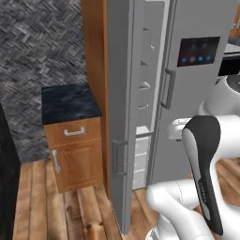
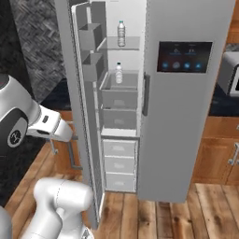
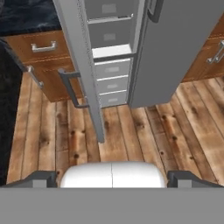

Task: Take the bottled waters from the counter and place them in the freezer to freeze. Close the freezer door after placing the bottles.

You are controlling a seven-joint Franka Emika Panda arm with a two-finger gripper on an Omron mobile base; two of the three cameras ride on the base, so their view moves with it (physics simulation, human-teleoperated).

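Fingers spread wide and empty, both bottled waters shelved: you have yet to push the freezer door (outer face) shut squarely.

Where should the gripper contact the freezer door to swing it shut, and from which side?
Go for the vertical bar handle on the freezer door's outer face, or push that face near its free edge. Come from the counter side: the door stands wide open, edge-on, bins facing inward. The gripper is open and apart from it. Both bottled waters already sit inside.
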